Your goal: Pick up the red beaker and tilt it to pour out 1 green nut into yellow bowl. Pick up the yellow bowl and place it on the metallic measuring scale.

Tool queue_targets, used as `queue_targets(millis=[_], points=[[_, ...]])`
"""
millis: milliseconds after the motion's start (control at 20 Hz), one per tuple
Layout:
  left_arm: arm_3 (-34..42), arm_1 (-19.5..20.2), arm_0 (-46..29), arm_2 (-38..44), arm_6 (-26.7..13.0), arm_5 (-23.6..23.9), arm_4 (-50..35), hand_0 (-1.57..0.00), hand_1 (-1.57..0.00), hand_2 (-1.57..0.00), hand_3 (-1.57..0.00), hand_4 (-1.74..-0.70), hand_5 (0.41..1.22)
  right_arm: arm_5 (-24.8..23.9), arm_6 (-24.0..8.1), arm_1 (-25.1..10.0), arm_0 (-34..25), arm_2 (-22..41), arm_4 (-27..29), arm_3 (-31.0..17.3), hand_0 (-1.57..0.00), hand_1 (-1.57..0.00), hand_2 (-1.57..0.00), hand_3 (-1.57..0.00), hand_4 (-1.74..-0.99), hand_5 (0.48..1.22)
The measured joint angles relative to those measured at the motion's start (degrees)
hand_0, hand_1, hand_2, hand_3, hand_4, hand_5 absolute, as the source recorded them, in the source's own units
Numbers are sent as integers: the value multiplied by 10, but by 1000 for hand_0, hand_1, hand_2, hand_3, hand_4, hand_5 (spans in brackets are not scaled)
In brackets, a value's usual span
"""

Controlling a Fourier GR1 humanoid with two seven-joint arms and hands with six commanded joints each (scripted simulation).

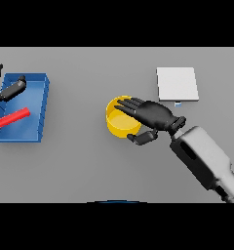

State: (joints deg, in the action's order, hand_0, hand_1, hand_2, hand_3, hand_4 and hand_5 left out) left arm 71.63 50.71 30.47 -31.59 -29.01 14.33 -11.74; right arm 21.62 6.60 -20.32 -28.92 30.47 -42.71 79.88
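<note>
Reaching in from the lower right, your right hand sits over the yellow bowl near the middle of the grey desk. Its fingers are stretched out nearly straight across the bowl's far and right rim, while the thumb curls in at the bowl's near right side, just at the outer wall. You can see the fingers overlapping the rim, but you cannot tell from this view whether they press on it or hover just above. The bowl stands upright on the desk, and nothing can be made out inside it.

Look to the far right of the bowl and you find the metallic measuring scale, a pale square plate lying flat, apart from the bowl and beyond the hand's wrist.

Over on your left, a blue tray rests on the desk near the view's edge. The red beaker lies tilted across its near part, running past the left edge of the view. Your left hand shows above the tray's far left corner, its fingers loosely spread and holding nothing, clear of the beaker.
</note>
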Motion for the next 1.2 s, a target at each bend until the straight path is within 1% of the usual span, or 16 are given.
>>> queue_targets(millis=[100, 200, 350, 400, 450, 550, 700, 800, 850, 900, 950, 1000, 1050, 1100, 1150, 1200], points=[[-4, -1, 2, -2, -5, -2, 1, 1, 1, 1, 1, -795, 725, 6, 19, -1, -9, 8, -2, -24, 1, 1, 1, 1, -1244, 685], [-10, 4, 6, 3, 1, -8, 0, 1, 1, 1, 1, -795, 732, 15, 13, 16, -30, 19, -5, -51, 1, 1, 1, 1, -1250, 681], [-4, 6, 1, 1, 2, -3, 3, 1, 1, 1, 1, -797, 734, 31, 24, 18, -38, 32, -9, -73, 1, 1, 1, 1, -1281, 674], [-7, 8, 5, 4, -2, -6, 0, 1, 1, 1, 1, -798, 735, 30, 19, 21, -45, 36, -15, -86, 1, 1, 1, 1, -1288, 671], [-8, 3, 6, 2, 1, -7, -1, 1, 1, 1, 1, -798, 735, 36, 19, 21, -51, 38, -16, -93, 1, 1, 1, 1, -1295, 671], [0, 10, -3, 5, 2, -5, -3, 1, 1, 1, 1, -799, 738, 48, 23, 17, -60, 41, -16, -102, 1, 1, 1, 1, -1303, 674], [-9, 6, 4, 3, 3, -4, 2, 1, 1, 1, 1, -795, 732, 64, 11, 26, -75, 57, -27, -113, 1, 1, 1, 1, -1304, 703], [-12, 10, 5, 3, 6, -8, 4, 1, 1, 1, 1, -793, 729, 67, 11, 29, -80, 63, -31, -123, 1, 1, -4, -11, -1308, 729], [-12, 7, 9, 4, 1, -11, 0, 1, 1, 1, 1, -792, 727, 60, 12, 31, -81, 64, -34, -130, 1, -10, -30, -49, -1321, 756], [-8, 6, 13, 2, 1, -12, 1, 1, 1, 1, 1, -792, 725, 63, 4, 34, -79, 65, -35, -132, -16, -40, -68, -94, -1339, 784], [-11, 6, 10, 2, 6, -11, 2, 1, 1, 1, 1, -792, 723, 60, 2, 38, -80, 71, -40, -137, -93, -107, -133, -160, -1362, 820], [-14, 3, 8, 2, 5, -8, 3, 1, 1, 1, 1, -793, 722, 60, -4, 39, -84, 74, -46, -138, -258, -236, -233, -249, -1387, 900], [-6, 5, 4, 2, 5, -5, 2, 1, 1, 1, 1, -793, 723, 61, -1, 41, -85, 78, -49, -138, -508, -437, -388, -359, -1425, 964], [-9, 5, 5, 5, 4, -4, 0, 1, 1, 1, 1, -795, 725, 63, 9, 32, -82, 78, -47, -133, -721, -664, -624, -472, -1488, 1016], [-6, 8, 3, 6, 8, -7, -3, 1, 1, 1, 1, -796, 726, 69, -1, 35, -85, 78, -47, -134, -891, -846, -814, -594, -1534, 1057], [-11, 6, 3, 6, 7, -6, -1, 1, 1, 1, 1, -800, 727, 81, 3, 30, -84, 80, -42, -128, -1027, -991, -965, -691, -1571, 1090]])
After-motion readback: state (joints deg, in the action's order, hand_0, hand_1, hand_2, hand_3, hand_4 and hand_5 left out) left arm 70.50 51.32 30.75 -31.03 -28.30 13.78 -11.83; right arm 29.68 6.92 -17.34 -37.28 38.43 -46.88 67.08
